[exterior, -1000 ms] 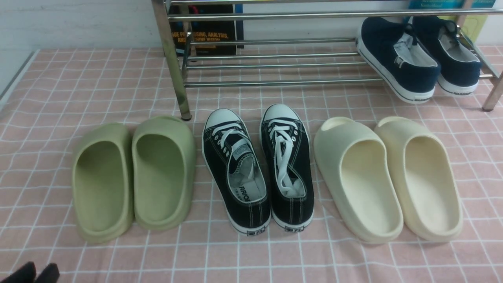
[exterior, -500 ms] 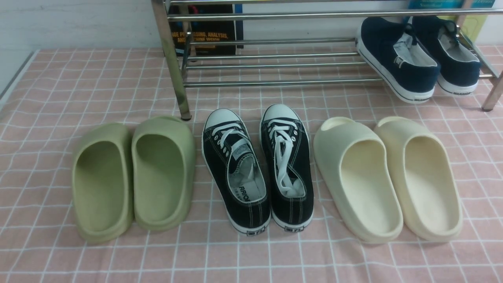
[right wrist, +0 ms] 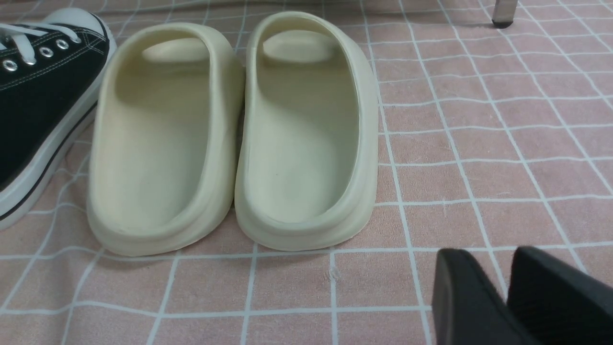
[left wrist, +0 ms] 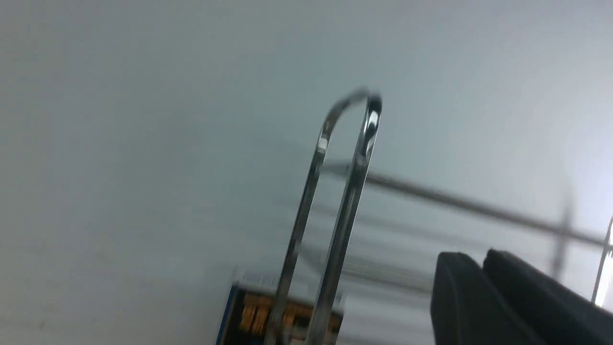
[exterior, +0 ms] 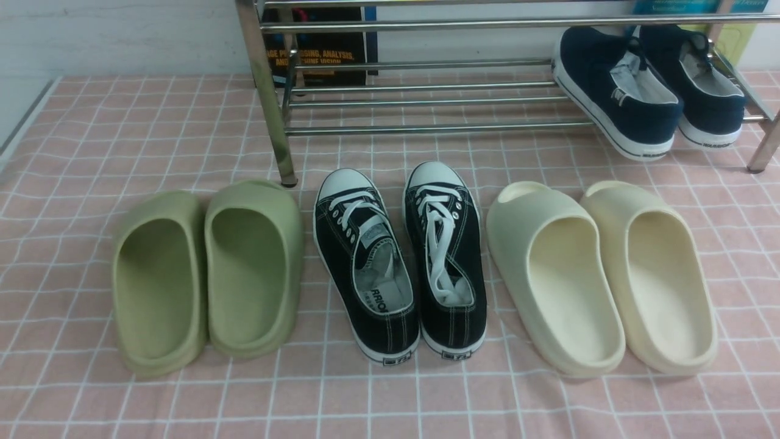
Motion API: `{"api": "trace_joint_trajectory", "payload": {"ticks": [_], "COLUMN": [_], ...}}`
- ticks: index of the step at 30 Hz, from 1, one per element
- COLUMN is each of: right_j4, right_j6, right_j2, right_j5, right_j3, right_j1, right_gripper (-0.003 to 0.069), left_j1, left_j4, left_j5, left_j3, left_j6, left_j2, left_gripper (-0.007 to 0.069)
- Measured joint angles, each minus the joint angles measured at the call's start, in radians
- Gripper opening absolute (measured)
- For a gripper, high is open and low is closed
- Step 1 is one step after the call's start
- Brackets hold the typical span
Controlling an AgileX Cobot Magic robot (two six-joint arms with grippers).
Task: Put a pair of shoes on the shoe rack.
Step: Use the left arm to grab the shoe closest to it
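The pair of black canvas sneakers stands side by side on the pink checked cloth in the front view, left shoe (exterior: 365, 262) and right shoe (exterior: 448, 256), toes toward the chrome shoe rack (exterior: 426, 128) behind them. Neither gripper shows in the front view. In the left wrist view my left gripper (left wrist: 481, 256) is shut and empty, raised, facing the rack's end loop (left wrist: 352, 167) and the wall. In the right wrist view my right gripper (right wrist: 503, 261) is partly open and empty, low over the cloth, nearer than the cream slides; one sneaker's toe (right wrist: 33, 96) shows beside them.
Green foam slides (exterior: 207, 274) lie left of the sneakers and cream foam slides (exterior: 603, 274) right of them. Navy slip-ons (exterior: 646, 85) sit on the rack's right end. A book (exterior: 317, 49) stands behind the rack. The rack's front legs (exterior: 271, 103) stand on the cloth.
The left gripper's fingertips, at the front view's lower left corner one second ago, have left that view. The shoes have not moved.
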Motion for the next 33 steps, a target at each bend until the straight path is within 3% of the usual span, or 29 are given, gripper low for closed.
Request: {"api": "trace_joint_trajectory", "payload": {"ticks": [3, 8, 11, 16, 20, 24, 28, 31, 32, 33], "right_j4": [0.000, 0.000, 0.000, 0.000, 0.000, 0.000, 0.000, 0.000, 0.000, 0.000], "right_j6": [0.000, 0.000, 0.000, 0.000, 0.000, 0.000, 0.000, 0.000, 0.000, 0.000], "right_j2": [0.000, 0.000, 0.000, 0.000, 0.000, 0.000, 0.000, 0.000, 0.000, 0.000], "right_j5": [0.000, 0.000, 0.000, 0.000, 0.000, 0.000, 0.000, 0.000, 0.000, 0.000], "right_j3": [0.000, 0.000, 0.000, 0.000, 0.000, 0.000, 0.000, 0.000, 0.000, 0.000], "right_j1": [0.000, 0.000, 0.000, 0.000, 0.000, 0.000, 0.000, 0.000, 0.000, 0.000], "right_gripper": [0.0176, 0.0181, 0.0184, 0.0185, 0.0189, 0.0196, 0.0199, 0.0199, 0.0199, 0.0199], "left_j1": [0.000, 0.000, 0.000, -0.043, -0.133, -0.297, -0.457, -0.515, -0.545, -0.548], "left_j4": [-0.002, -0.044, -0.094, -0.166, -0.171, -0.027, 0.216, 0.353, 0.453, 0.453], "left_j5": [0.170, 0.260, 0.404, 0.691, 0.875, 0.953, 0.960, 0.961, 0.959, 0.958], "left_j3": [-0.099, -0.136, -0.174, -0.307, -0.459, -0.582, -0.658, -0.673, -0.677, -0.677], "left_j6": [0.048, 0.030, 0.037, 0.178, 0.236, 0.163, -0.042, -0.166, -0.262, -0.274], "left_j2": [0.196, 0.432, 0.584, 0.792, 0.958, 1.105, 1.198, 1.236, 1.262, 1.266], "left_gripper": [0.0004, 0.0002, 0.0002, 0.0002, 0.0002, 0.0002, 0.0006, 0.0011, 0.0017, 0.0018]}}
